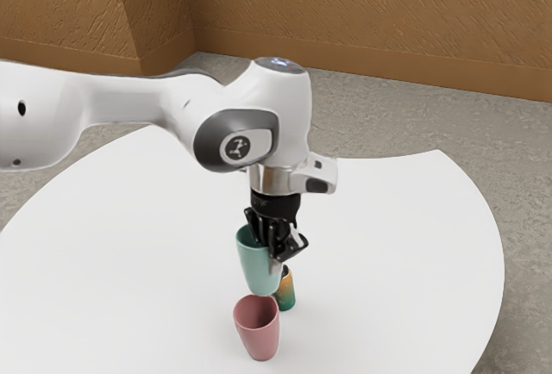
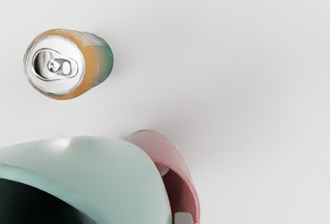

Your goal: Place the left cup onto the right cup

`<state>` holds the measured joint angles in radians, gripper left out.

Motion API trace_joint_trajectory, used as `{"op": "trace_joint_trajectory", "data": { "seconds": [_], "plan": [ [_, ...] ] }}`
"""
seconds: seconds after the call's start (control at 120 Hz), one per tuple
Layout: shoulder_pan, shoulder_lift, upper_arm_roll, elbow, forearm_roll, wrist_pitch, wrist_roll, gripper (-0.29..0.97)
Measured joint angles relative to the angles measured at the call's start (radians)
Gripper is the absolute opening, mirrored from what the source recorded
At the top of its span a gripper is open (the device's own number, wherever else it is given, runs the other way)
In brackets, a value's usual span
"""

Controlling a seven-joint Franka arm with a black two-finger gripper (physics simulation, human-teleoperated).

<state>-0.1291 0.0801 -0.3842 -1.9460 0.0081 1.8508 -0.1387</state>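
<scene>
Exterior view: set beside the arm [image 1: 129,111], raised, at middle distance, looking down at a slant across the round white table [image 1: 405,219] toward the brown wall [image 1: 345,12] and grey floor [image 1: 517,133] behind.

Wrist view: mounted on the hand, close in, facing almost straight down onto the table [image 2: 232,53].

Shared by both: the small patch near the table's front edge with the green cup [image 1: 257,272], pink cup [image 1: 257,329] and can [image 1: 286,289]. From the wrist, green cup [image 2: 87,172] nearest the lens, pink cup [image 2: 178,177] just past it, can [image 2: 67,63] seen lid-on.
</scene>
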Motion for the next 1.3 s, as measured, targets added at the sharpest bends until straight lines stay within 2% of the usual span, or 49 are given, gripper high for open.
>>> {"op": "trace_joint_trajectory", "data": {
  "seconds": [0.417,1.3],
  "plan": [
    [0.02,-0.012,0.004,-0.052,-0.025,0.011,-0.009,-0.1],
    [-0.046,-0.047,0.005,-0.094,-0.032,0.001,-0.07,-0.1]
  ]
}}
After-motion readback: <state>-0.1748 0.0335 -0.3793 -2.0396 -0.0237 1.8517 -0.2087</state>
